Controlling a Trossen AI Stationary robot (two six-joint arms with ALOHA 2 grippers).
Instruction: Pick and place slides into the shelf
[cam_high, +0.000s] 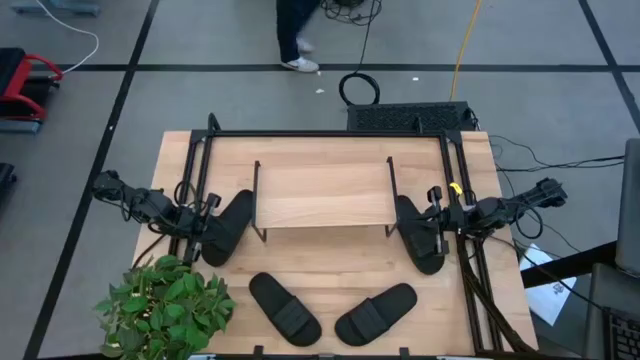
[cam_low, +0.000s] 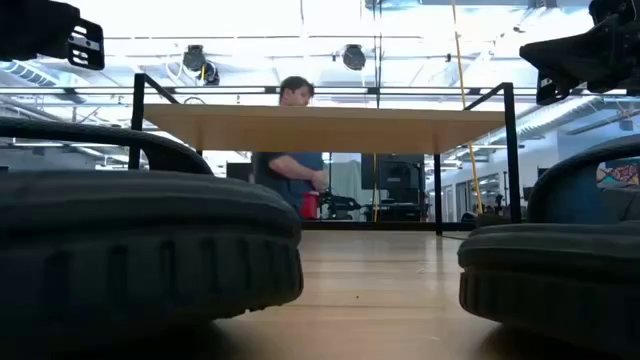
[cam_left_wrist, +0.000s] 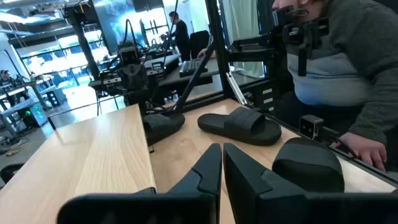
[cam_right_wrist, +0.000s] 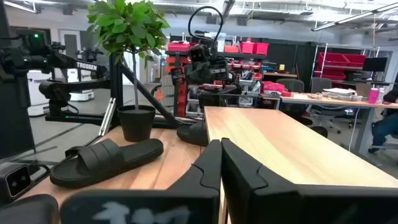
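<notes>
The shelf (cam_high: 320, 195), a light wooden board on thin black legs, stands mid-table. One black slide (cam_high: 230, 226) lies at the shelf's left end and another (cam_high: 418, 236) at its right end. Two more slides (cam_high: 284, 308) (cam_high: 375, 312) lie sole-down near the table's front edge. My left gripper (cam_high: 217, 207) hovers shut above the left slide, which its own wrist view does not show. My right gripper (cam_high: 428, 205) hovers shut above the right slide. Both wrist views show the shut fingertips (cam_left_wrist: 222, 152) (cam_right_wrist: 221, 149) with nothing between them.
A potted plant (cam_high: 165, 305) stands at the table's front left corner. A black metal frame (cam_high: 200, 170) surrounds the table. A person leans in at the near edge, one hand (cam_left_wrist: 367, 149) on the frame. Another person (cam_low: 292, 150) stands beyond the far edge.
</notes>
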